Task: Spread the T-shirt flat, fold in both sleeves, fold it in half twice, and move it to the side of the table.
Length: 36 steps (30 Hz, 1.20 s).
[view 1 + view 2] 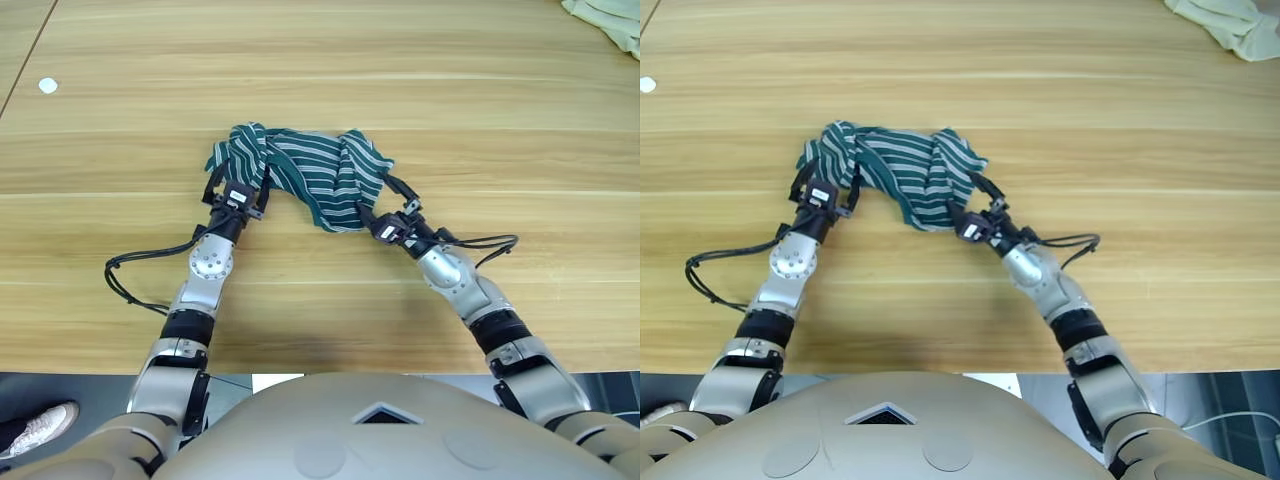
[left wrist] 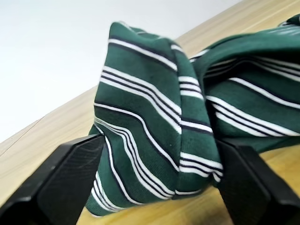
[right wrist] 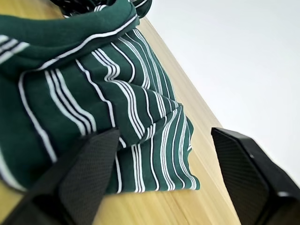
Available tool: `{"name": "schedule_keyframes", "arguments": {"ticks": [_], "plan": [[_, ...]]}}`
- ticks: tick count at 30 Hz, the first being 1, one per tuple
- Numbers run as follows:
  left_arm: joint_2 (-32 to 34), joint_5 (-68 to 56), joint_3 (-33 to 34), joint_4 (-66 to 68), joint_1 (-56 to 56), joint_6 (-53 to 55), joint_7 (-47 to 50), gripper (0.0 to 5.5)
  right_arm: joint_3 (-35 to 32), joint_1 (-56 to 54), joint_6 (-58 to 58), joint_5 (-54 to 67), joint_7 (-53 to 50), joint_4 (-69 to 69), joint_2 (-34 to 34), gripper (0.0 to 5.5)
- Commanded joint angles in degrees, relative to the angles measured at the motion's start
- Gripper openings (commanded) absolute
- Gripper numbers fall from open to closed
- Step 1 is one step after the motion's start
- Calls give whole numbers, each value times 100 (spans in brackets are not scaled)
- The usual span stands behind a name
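Wide light-wood plank table (image 1: pixel 320 320) with a smooth, fine grain fills the scene. Sitting mid-table is the dark green T-shirt with thin white stripes (image 1: pixel 300 165), not flat at all. It's bunched into a lumpy roll lying crosswise, twisted at both ends.

Up in the far right corner there's a crumpled pale cream cloth (image 1: pixel 610 20), well apart from the shirt.

Now the arms. From the head views, the left gripper (image 1: pixel 238 185) is at the shirt's left end and the right gripper (image 1: pixel 388 205) is at its right end, both at the near edge. You can't read the jaws from up there.

The wrist views settle it. On the left, the textured black fingers (image 2: pixel 70 183) are spread wide, with a thick soft fold of striped knit standing between them, resting on the wood. On the right, the black fingers (image 3: pixel 86 178) are again wide apart. A flat striped hem lies against one of them, with bare table between it and the other. Nothing is pinched.

Thin black cables (image 1: pixel 130 275) loop off both wrists onto the table. Smallest of all is a small white round dot (image 1: pixel 48 86) at far left.
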Motion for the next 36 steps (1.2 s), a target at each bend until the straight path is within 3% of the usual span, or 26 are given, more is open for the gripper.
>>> {"name": "schedule_keyframes", "arguments": {"ticks": [1, 19, 36], "plan": [[-81, -127, 119, 76, -32, 68, 118, 398, -95, 46, 33, 3, -56, 31, -110, 360], [-817, -1549, 1043, 4, 143, -804, 204, 398, -143, 39, 61, -14, -174, 223, -228, 360], [-662, -1350, 1636, 1385, -348, -692, 1230, 398, -279, -60, 38, 31, -136, 69, -287, 360]]}}
